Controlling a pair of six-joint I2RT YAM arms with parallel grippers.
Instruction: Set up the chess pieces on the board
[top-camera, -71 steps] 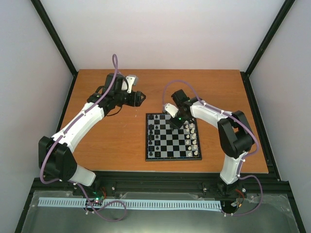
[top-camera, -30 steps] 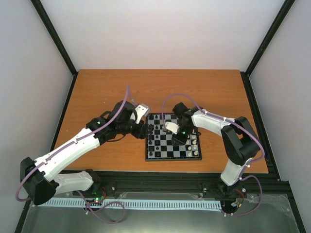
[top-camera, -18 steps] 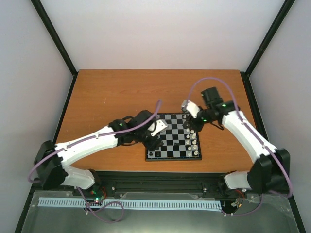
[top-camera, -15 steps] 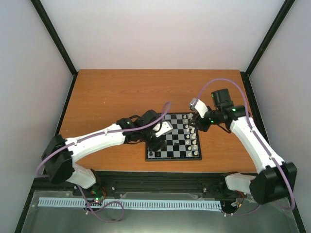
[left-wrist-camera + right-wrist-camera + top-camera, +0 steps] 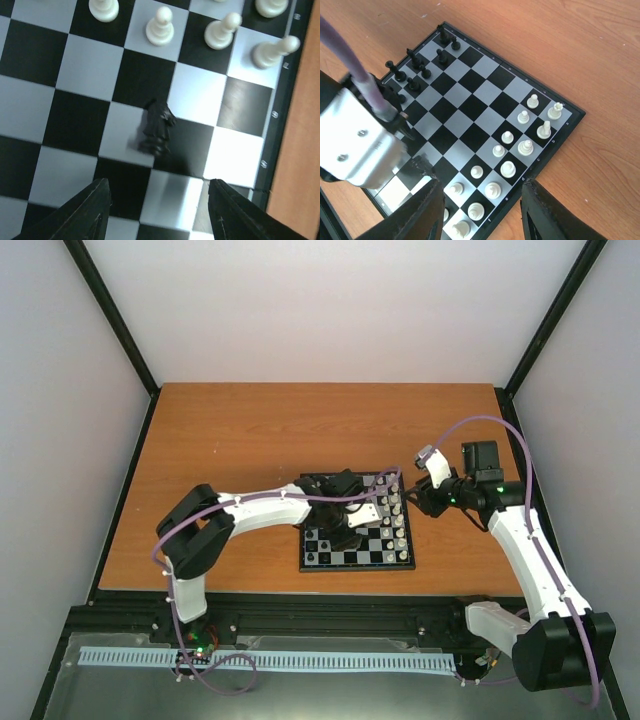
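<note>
the surface is a smooth orange-brown wood-grain slab, matte, framed by black rails. two arms cross it, each of glossy white shells between black joints with a lilac cable looped along it: the left arm reaches in over the board, the right arm stands at the board's right side. the board lies flat near the middle of the surface's near half, a thin square with a slightly glossy chequer of black and pale grey and a narrow black border. the left fingers are dark, tapered wedges standing apart with nothing between them, hanging over the board just short of a lone black piece. the right fingers, of the same dark wedge shape, are also parted and hold nothing, raised off the board's right edge. the cream pieces, rounded and shiny like moulded plastic, stand in two rows along the board's right side; the black pieces cluster at the opposite side. the lone black piece, knobbly and blurred, sits astride the line between a grey and a black square.
</note>
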